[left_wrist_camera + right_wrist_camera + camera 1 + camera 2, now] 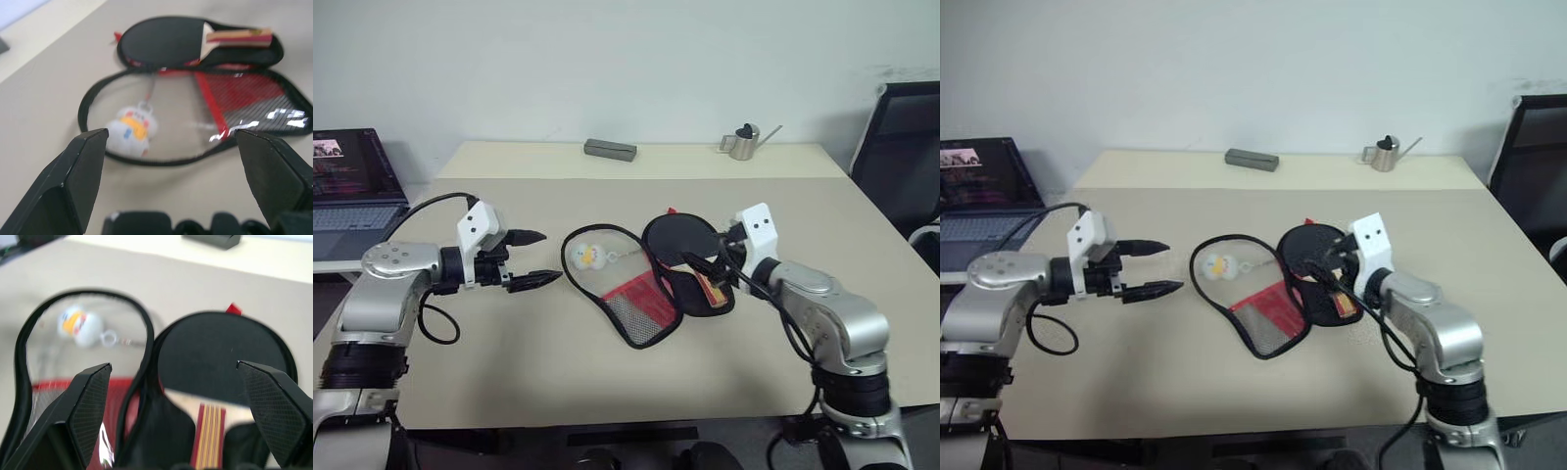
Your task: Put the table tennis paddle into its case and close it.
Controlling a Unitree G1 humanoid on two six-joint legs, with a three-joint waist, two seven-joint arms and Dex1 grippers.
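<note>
Left gripper (530,258): black two-fingered claw held spread wide and empty above the beige table (509,372), pointed toward the case's open flap, close to its outer edge.

Open flap (612,279): the left half of the flat paddle-shaped black fabric zip case (677,311), folded out on the table; pale lining above, red mesh pocket below, a small white-and-yellow plush charm (586,257) lying on the lining. It is judged light, limp and prone to sagging; it is best pinched at the stiffer black zip rim on its outer edge, not at the mesh.

Paddle (171,41): round black-rubber table tennis blade with red edge and striped light wooden handle, laid in the right half of the case, handle toward the robot. It is judged stiff and light, the rubber grippy; no further hold seems needed.

Right gripper (1317,262): black fingers spread apart, nothing held, hovering just above the paddle's handle end.

Step judged next: the flap is to be folded over the paddle, then zipped.
</note>
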